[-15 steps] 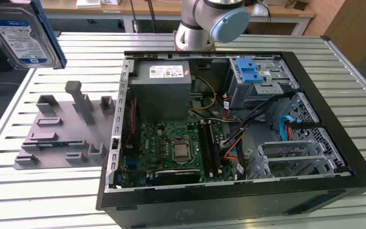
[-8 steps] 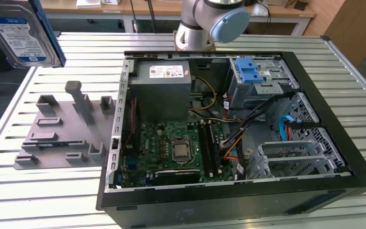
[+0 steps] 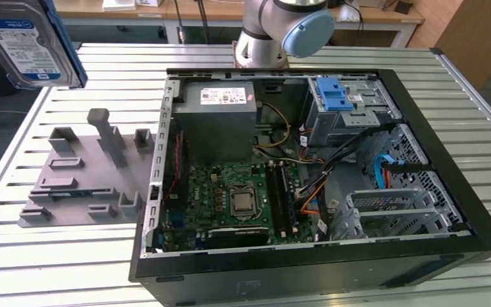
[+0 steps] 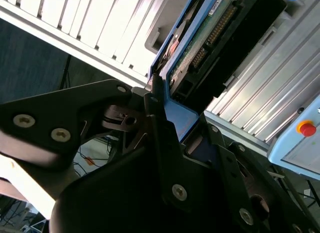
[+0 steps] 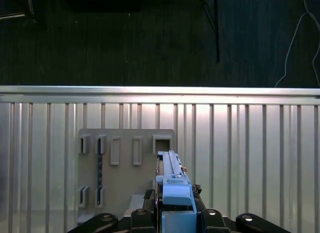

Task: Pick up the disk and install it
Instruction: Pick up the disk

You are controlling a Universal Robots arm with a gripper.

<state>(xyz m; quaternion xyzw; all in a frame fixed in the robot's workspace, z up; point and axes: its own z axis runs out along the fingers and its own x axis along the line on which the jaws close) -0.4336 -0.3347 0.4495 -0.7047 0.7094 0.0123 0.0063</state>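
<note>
A: Where is the disk (image 3: 28, 45)?
B: It hangs high over the grey holder (image 3: 84, 173) on the counter (image 3: 58, 268), fingers (image 4: 159, 133) clamped on its blue frame (image 5: 176, 195).
A: Advice?
B: Carry it level probably, clear of the case (image 3: 296, 259) wall.

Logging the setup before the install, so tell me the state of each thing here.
disk, held off the table in the gripper.
gripper, shut on the disk.
computer case, lying on its side, open.
drive cage, fixed inside the case, disk not yet in.
grey holder, flat on the table.
</note>
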